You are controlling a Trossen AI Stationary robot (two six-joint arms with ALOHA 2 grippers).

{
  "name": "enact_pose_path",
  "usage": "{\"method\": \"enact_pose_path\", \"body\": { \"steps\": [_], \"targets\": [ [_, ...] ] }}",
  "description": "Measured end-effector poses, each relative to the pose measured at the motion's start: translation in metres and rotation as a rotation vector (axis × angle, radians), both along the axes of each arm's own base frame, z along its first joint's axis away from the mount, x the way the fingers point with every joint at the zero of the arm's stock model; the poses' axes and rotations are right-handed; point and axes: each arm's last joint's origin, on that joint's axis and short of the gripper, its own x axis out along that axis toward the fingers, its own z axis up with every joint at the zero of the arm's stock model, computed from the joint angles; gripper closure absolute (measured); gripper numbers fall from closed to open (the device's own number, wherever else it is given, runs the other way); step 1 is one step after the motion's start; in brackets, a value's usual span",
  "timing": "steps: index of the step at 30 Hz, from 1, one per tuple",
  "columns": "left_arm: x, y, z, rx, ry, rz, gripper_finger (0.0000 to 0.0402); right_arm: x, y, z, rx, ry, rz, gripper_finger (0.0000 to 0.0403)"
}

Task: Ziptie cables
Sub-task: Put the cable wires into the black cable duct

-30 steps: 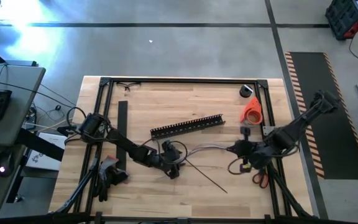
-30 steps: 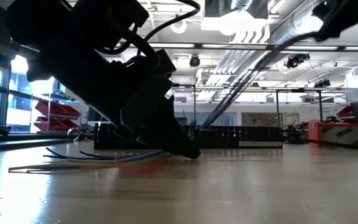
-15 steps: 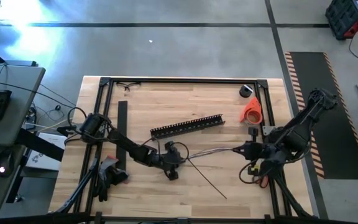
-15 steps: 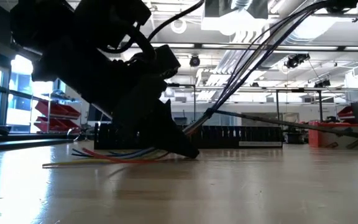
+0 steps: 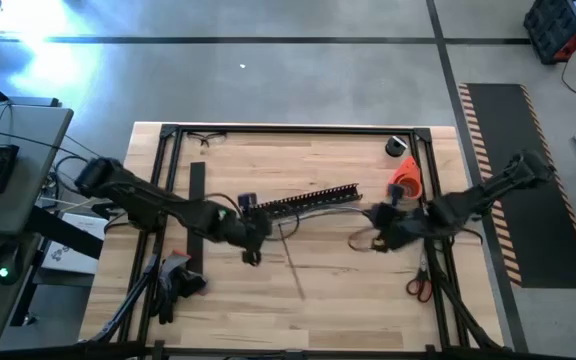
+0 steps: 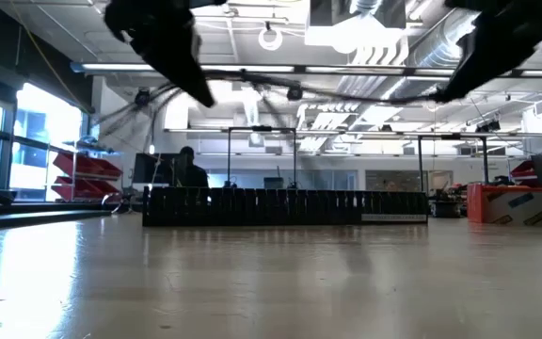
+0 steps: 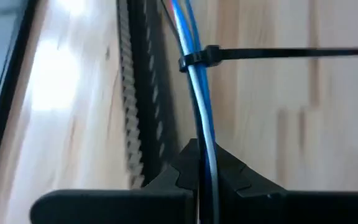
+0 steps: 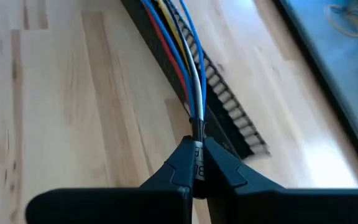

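The cables (image 5: 313, 208), a bunch of blue, white, red and yellow wires, hang stretched between my two grippers above the long black slotted strip (image 5: 303, 202). My left gripper (image 5: 256, 228) is shut on one end and my right gripper (image 5: 373, 218) on the other. In the low view the bunch (image 6: 299, 89) runs high above the table. A black zip tie (image 7: 197, 59) is looped around the cables close to my left gripper. Its thin tail (image 5: 293, 262) sticks out toward the table's near edge. My left gripper pinches the blue and white wires (image 7: 204, 168) between its two fingers, a little short of the zip tie's head. The fingers lie along the bunch. The cables are lifted clear of the table. My right gripper pinches the cables' other end (image 8: 197, 140), where a dark sleeve gathers the wires, between its two fingers. The fingers lie along the wires, coming from the table's right side. That end is clear of the table, above the slotted strip (image 8: 229, 93).
A second black strip (image 5: 197, 215) lies at the left. An orange tape roll (image 5: 405, 180) and a dark roll (image 5: 398, 146) sit at the far right. Scissors (image 5: 418, 287) lie at the near right. A black frame (image 5: 288, 129) rims the table.
My left gripper has shut on the cables' left end, then risen and gone toward the table's left and far edges. My right gripper has stayed at about the same height. The cables, which lay on the table, now hang clear of it, drawn out between the two grippers.
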Motion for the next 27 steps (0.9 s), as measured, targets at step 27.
{"method": "enact_pose_path", "body": {
  "steps": [27],
  "targets": [
    [-0.03,0.076,-0.083,-0.148,0.143,0.063,0.0364,0.025,-0.094,-0.03,0.029,-0.016,0.067,0.0403]
  ]
}}
